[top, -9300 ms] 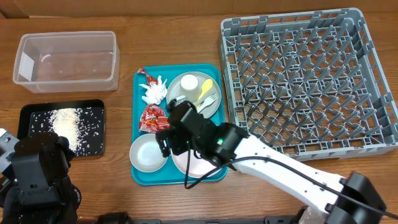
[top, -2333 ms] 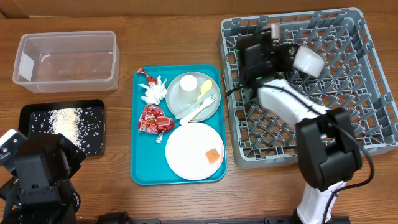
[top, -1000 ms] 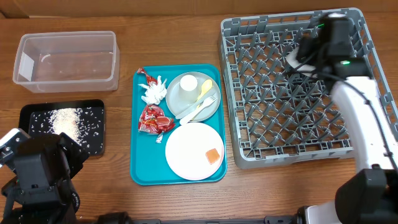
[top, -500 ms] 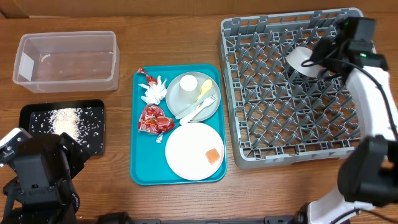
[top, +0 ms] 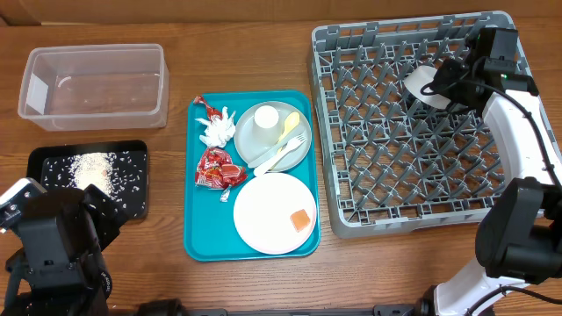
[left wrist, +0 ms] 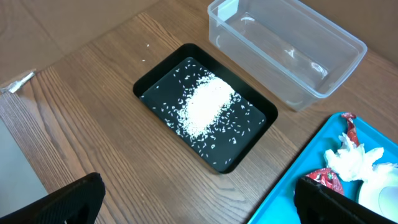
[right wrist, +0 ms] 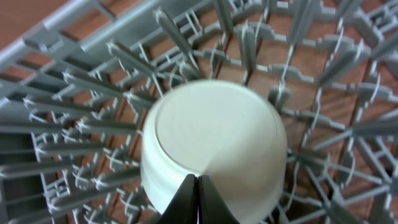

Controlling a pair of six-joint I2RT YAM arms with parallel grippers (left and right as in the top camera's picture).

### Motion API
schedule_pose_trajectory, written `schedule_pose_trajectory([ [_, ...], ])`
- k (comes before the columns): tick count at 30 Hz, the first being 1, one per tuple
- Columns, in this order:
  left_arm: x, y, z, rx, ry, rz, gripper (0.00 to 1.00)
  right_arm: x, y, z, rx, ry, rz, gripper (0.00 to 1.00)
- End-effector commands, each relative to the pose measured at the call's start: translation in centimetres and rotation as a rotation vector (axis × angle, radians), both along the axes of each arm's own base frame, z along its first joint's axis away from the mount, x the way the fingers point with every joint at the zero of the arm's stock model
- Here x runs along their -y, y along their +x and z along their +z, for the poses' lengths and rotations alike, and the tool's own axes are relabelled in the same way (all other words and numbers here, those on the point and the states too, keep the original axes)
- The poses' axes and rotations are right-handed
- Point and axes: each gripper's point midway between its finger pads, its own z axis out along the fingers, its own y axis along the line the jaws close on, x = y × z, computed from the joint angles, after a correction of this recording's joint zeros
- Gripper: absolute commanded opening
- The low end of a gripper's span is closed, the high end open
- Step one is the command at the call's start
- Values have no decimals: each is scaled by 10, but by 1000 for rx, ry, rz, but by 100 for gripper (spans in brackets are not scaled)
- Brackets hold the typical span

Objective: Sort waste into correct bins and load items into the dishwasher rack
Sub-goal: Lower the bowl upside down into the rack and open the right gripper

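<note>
The white bowl (right wrist: 211, 137) lies bottom up among the pegs of the dishwasher rack (top: 321, 132) at its far right. My right gripper (right wrist: 198, 186) is shut, tips pressed together just over the bowl's side and holding nothing. On the teal tray (top: 200, 237) are the white plate (top: 263, 215) with an orange cube (top: 301, 219), and a grey plate (top: 248, 145) carrying the cup (top: 266, 125), spoon (top: 289, 127) and fork (top: 285, 154). The red wrapper (top: 217, 167) and napkin (top: 218, 128) lie at its left. My left gripper (left wrist: 199, 208) hangs open over bare wood.
The clear tub (top: 95, 49) stands at the back left. In front of it the black tray (top: 39, 162) holds loose rice (top: 92, 171). The left arm's gripper and wrist fill the near left corner. The right arm reaches along the rack's right side.
My right gripper has carried the bowl from the tray to the rack and shut; the bowl now rests in the rack on its own. The left arm has moved slightly.
</note>
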Motion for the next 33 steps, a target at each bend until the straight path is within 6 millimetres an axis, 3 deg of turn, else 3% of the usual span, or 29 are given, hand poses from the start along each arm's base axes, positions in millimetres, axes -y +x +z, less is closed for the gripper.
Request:
schedule_pose_trajectory([
  [1,2,1,3,23,-16,0,100,4,10,11,48,-15,-10,4],
  [5,2,0,2,15,-17,0,100,6,14,5,49,-21,-18,4],
  [12,2,2,4,27,-16,0,100,6,7,-36,-62,-11,-21,4],
  [18,2,2,4,29,-15,0,100,5,6,-26,-64,-4,-17,4],
  [22,1,4,6,39,-14,0,100,-1,6,-8,-75,24,1,4],
  [26,2,5,6,42,-14,0,100,-7,7,25,-58,51,23,4],
  [33,3,5,6,42,-20,-5,100,-41,-9,126,38,175,135,10],
])
